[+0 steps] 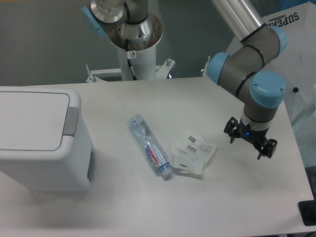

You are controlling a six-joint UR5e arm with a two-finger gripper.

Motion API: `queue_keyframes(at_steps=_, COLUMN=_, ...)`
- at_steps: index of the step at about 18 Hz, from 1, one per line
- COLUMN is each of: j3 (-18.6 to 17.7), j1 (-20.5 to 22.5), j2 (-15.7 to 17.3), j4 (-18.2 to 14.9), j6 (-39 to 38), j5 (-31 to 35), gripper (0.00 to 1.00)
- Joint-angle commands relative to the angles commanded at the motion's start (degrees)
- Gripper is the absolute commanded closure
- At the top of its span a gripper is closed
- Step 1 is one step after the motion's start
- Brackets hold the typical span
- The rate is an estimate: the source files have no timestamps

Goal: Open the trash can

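Claw (250, 141) hangs spread, well apart from closed trash can (39, 143).

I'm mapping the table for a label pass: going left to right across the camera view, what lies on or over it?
Trash can → bottle → plastic bag → gripper.

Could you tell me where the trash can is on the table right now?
The trash can sits at the left edge of the camera view, lid shut, with the bottle lying to its right.
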Motion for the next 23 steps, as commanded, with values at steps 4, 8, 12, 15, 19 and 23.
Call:
queue_keyframes(at_steps=4, j3=0.0, j1=0.0, j2=0.1, j4=0.0, j6=0.0, j5=0.0, gripper=0.0)
queue_keyframes(at_steps=8, j3=0.0, j1=0.4, j2=0.0, j4=-0.1, j6=-0.1, j5=-1.8, gripper=0.0)
queue_keyframes(at_steps=12, j3=-1.8, j1=0.6, j2=1.3, j4=0.0, j6=-1.2, j5=-1.9, gripper=0.0)
queue_keyframes(at_steps=15, j3=-2.4, j1=-0.1, j2=2.7, j4=0.1, j6=-4.5, j5=-1.8, gripper=0.0)
queue_keyframes(at_steps=19, j3=-2.6, j1=-0.8, j2=4.0, j4=0.3, j6=-4.7, j5=-1.8, gripper=0.0)
queue_keyframes(at_steps=23, j3=-2.6, j1=-3.1, j2=3.9, j4=1.0, j6=-10.8, j5=-1.8, gripper=0.0)
